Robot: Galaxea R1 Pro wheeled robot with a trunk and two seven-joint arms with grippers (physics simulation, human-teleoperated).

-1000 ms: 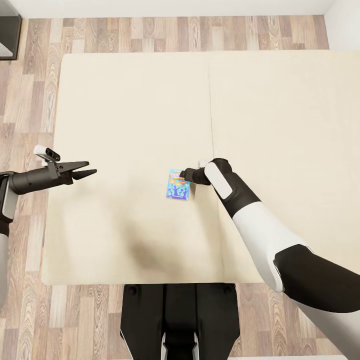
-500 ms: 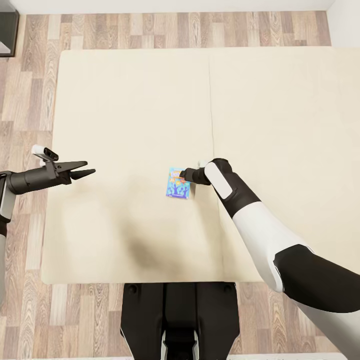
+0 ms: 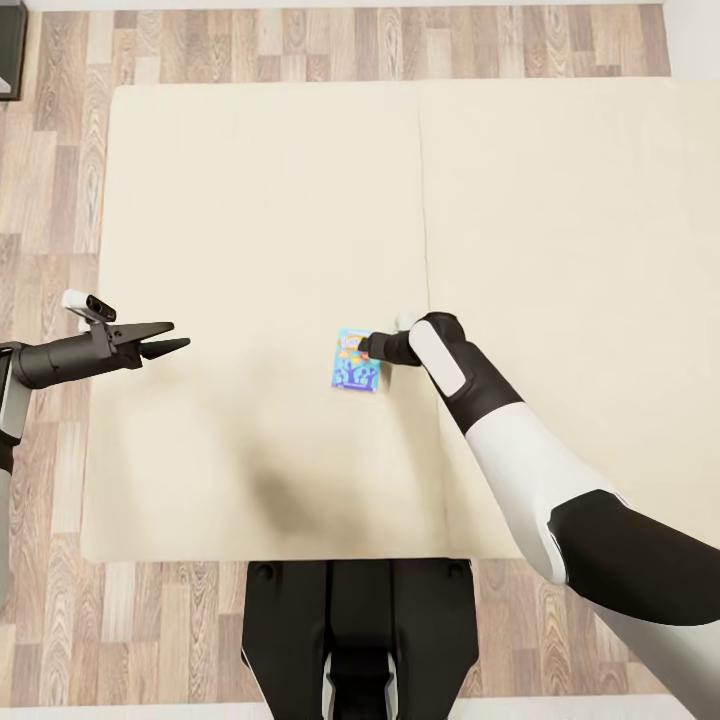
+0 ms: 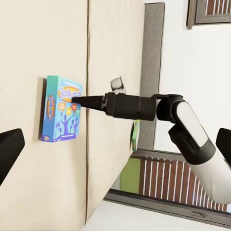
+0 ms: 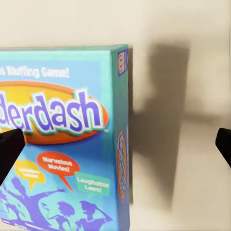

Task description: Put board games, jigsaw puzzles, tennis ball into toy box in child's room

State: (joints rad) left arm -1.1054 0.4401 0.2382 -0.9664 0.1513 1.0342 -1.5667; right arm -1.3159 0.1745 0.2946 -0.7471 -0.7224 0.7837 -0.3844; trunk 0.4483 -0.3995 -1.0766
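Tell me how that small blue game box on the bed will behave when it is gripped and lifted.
The blue game box shows crisp edges and flat printed faces, so it is probably stiff cardboard. It lies flat on the bed, unlikely to roll. Its glossy-looking print may be slippery, and the soft-looking mattress could let it slide if the right hand pushes it.

Floor (image 3: 50, 200): wood planks in mixed brown and grey tones, laid lengthwise, seen along three sides of the head view.
Dark furniture (image 3: 8, 60): a dark corner is seen at the far left edge, standing on the planks.
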